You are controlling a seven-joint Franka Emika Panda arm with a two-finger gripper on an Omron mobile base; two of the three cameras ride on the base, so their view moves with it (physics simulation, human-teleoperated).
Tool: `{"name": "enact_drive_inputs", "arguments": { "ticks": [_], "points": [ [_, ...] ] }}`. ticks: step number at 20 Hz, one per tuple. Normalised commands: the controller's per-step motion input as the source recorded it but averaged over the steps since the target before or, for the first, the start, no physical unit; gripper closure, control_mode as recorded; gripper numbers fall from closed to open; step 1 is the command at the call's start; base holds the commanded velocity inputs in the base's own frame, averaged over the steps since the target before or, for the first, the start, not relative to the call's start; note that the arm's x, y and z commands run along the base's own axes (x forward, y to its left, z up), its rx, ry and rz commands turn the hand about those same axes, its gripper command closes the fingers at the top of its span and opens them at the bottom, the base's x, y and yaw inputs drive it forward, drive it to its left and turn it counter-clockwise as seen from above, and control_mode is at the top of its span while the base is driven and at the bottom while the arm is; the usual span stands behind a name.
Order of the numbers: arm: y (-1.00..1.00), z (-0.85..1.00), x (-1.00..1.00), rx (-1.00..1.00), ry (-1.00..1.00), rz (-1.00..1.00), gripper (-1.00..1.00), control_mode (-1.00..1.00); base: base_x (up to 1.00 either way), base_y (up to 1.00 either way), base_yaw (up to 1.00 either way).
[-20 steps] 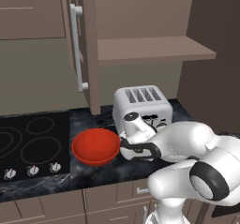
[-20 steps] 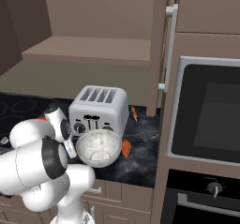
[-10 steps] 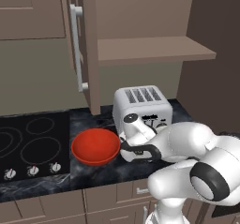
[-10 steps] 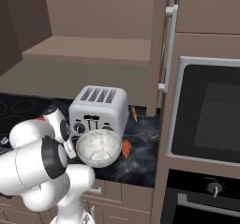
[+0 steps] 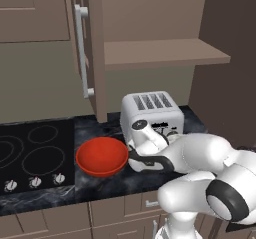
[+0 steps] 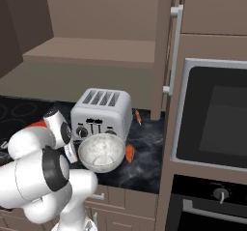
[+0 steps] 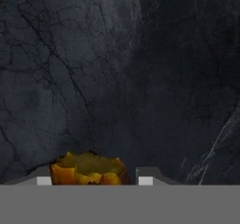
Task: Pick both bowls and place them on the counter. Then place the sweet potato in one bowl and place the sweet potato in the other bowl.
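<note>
Sitting between the two finger tips in the hand view, a lumpy orange-yellow sweet potato lies on the black veined counter; whether the jaws grip it cannot be told. Left of the toaster rests the glossy red bowl; before it, the marbled bowl.

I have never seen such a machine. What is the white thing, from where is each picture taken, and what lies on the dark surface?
The white thing is a robot arm in a rendered kitchen. Two pictures come from cameras behind it, at its left and right; the third looks along its gripper. On the black counter stand a toaster, a red bowl and a marbled bowl. An orange-yellow piece, probably sweet potato, lies between the fingertips; whether they grip it, I cannot tell.
</note>
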Motion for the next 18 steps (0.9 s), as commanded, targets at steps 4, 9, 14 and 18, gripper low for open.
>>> {"name": "enact_drive_inputs", "arguments": {
  "ticks": [4, 9, 14, 18],
  "points": [
    [-0.11, 0.16, -0.22, 0.0, 0.0, -0.05, 1.0, -1.0, 0.0, 0.0, 0.0],
    [-0.06, 0.2, -0.29, 0.0, 0.0, -0.04, 1.0, -1.0, 0.0, 0.0, 0.0],
    [0.0, 0.24, -0.29, 0.0, 0.0, -0.02, 1.0, -1.0, 0.0, 0.0, 0.0],
    [0.0, 0.28, -0.26, 0.0, 0.0, 0.0, 1.0, -1.0, 0.0, 0.0, 0.0]
  ]
}}
